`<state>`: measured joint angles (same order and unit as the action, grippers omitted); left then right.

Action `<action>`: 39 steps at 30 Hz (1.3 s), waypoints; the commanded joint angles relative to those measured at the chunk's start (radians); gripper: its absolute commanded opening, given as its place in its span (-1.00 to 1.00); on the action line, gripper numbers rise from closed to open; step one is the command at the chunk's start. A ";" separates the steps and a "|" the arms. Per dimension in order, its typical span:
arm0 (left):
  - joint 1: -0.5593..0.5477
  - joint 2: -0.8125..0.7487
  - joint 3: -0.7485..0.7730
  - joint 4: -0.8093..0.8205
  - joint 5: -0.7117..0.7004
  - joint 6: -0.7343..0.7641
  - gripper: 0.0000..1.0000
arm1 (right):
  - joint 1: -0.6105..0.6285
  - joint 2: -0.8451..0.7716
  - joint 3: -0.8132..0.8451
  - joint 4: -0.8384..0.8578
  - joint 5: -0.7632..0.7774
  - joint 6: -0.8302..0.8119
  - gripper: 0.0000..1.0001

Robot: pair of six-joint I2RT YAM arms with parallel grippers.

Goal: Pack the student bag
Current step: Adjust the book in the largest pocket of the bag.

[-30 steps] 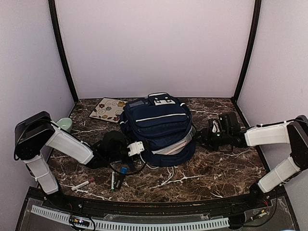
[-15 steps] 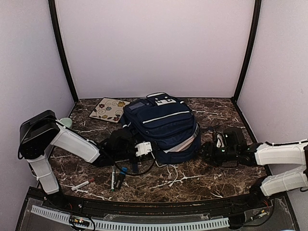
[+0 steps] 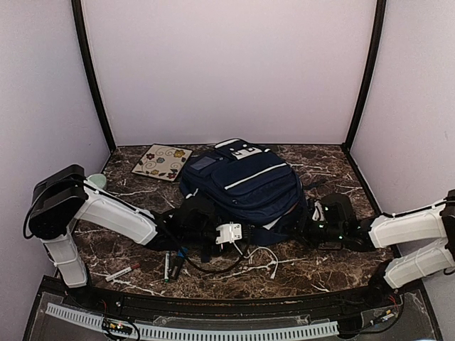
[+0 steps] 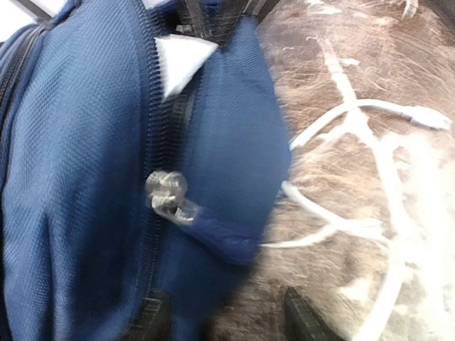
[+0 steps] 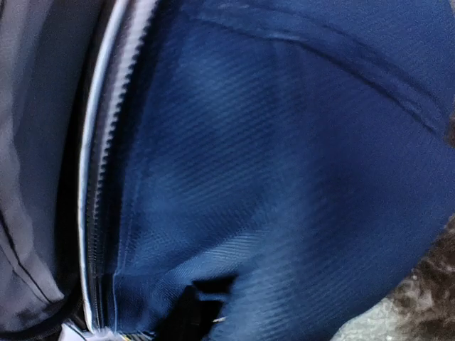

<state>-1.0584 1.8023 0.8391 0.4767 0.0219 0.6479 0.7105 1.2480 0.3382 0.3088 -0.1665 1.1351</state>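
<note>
Lying loose along the near edge of the marble tabletop (image 3: 320, 268), left of centre: a red-and-white marker (image 3: 123, 271), a pen (image 3: 167, 267) and a dark marker with a blue band (image 3: 178, 261), none packed yet. Just beyond, snaking over the stone toward the middle, a white cable (image 3: 264, 258).

Reaching in low from the left, the left end effector (image 4: 226, 321), parted at the tips with a fold of blue cloth and bare stone in the gap, clamped on nothing. Just ahead of it, a silver zipper pull (image 4: 168, 193) on the line of the teeth. Pressed against the opposite flank, the right end effector (image 3: 313, 229), so buried in fabric that no telling whether parted or closed on cloth.

Slumped between the two, at the centre of the tabletop, the student bag (image 3: 245, 181), navy with white stripes, top handle toward the back wall.

Judged to be at the zipping-shut stage, with books or papers already inside. To do it well: pinch the metal pull itself rather than the cloth beside it, draw it along the line of the teeth, and brace the far side with the right arm to stop the bag from sliding. Mind the cable, close enough to snag.

Farther back on the left, a pale green cup (image 3: 97, 183) near the side wall, then a flower-patterned notebook (image 3: 161, 162) just beside the bag's rear corner.
</note>
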 commanded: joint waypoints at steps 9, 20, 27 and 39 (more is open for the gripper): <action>-0.026 -0.322 -0.069 -0.417 0.208 -0.092 0.55 | -0.152 -0.184 -0.004 -0.130 0.088 -0.100 -1.00; -0.022 -0.142 -0.068 0.027 -0.294 -0.012 0.52 | -0.175 -0.293 0.009 -0.320 0.110 -0.153 -0.45; -0.047 -0.044 0.006 0.175 -0.287 0.036 0.14 | -0.174 -0.346 0.138 -0.566 0.059 -0.251 -0.24; -0.116 -0.049 0.309 -0.050 -0.034 -0.275 0.39 | -0.260 -0.228 0.106 -0.167 -0.077 -0.093 -0.47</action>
<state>-1.1606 1.7142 1.0702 0.4114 0.0177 0.4862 0.4751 0.9535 0.4561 -0.0448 -0.2073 0.9924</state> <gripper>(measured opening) 0.639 0.266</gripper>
